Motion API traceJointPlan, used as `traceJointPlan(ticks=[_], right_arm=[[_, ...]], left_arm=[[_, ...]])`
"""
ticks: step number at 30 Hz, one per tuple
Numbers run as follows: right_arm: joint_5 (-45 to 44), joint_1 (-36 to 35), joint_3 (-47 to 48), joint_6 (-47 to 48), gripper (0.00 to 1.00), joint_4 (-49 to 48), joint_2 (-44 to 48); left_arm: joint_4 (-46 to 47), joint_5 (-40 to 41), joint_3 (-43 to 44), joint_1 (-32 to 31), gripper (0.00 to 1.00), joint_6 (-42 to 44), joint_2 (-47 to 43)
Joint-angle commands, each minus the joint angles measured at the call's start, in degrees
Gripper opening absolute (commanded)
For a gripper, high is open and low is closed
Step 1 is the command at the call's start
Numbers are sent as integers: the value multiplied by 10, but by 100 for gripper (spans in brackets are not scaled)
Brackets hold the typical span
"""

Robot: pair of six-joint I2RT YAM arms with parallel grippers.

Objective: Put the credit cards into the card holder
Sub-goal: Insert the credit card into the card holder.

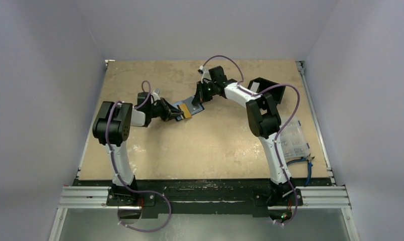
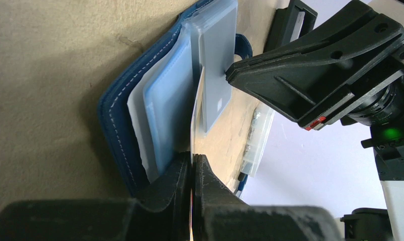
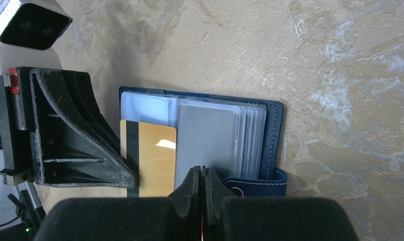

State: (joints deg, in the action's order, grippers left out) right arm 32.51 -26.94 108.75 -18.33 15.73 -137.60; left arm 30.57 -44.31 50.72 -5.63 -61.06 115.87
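Observation:
The navy card holder (image 3: 273, 135) lies open on the table, its stack of clear sleeves (image 3: 250, 140) fanned out and its strap (image 3: 255, 185) toward the right gripper. A gold credit card (image 3: 154, 160) with a black stripe lies over the holder's left pocket. My left gripper (image 2: 192, 163) is shut on that card's edge, which shows edge-on as a thin pale line (image 2: 195, 115). My right gripper (image 3: 202, 170) is shut, its tips resting on the top grey sleeve (image 3: 205, 135). From above, both grippers (image 1: 172, 113) (image 1: 197, 98) meet at the holder (image 1: 187, 106).
A black open-sided box (image 1: 262, 85) stands at the back right behind the right arm. A clear plastic compartment box (image 1: 292, 138) sits along the right edge, with a blue-handled tool (image 1: 305, 163) just in front of it.

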Motion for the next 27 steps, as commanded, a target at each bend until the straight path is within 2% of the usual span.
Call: traceJointPlan(ticks=[1, 8, 14, 19, 24, 27], right_arm=[[-17, 0, 13, 16, 0, 24, -19], [-15, 0, 16, 17, 0, 26, -22], [-13, 0, 29, 25, 0, 38, -33], [-13, 0, 33, 29, 0, 43, -33], [-12, 1, 49, 27, 0, 65, -18], [-36, 1, 70, 27, 15, 91, -8]], left_arm=[[44, -15, 14, 2, 0, -17, 16], [43, -29, 32, 2, 0, -26, 34], [-39, -36, 77, 2, 0, 4, 46], [-53, -34, 78, 2, 0, 26, 35], [-135, -9, 74, 2, 0, 96, -5], [-143, -8, 62, 2, 0, 100, -13]])
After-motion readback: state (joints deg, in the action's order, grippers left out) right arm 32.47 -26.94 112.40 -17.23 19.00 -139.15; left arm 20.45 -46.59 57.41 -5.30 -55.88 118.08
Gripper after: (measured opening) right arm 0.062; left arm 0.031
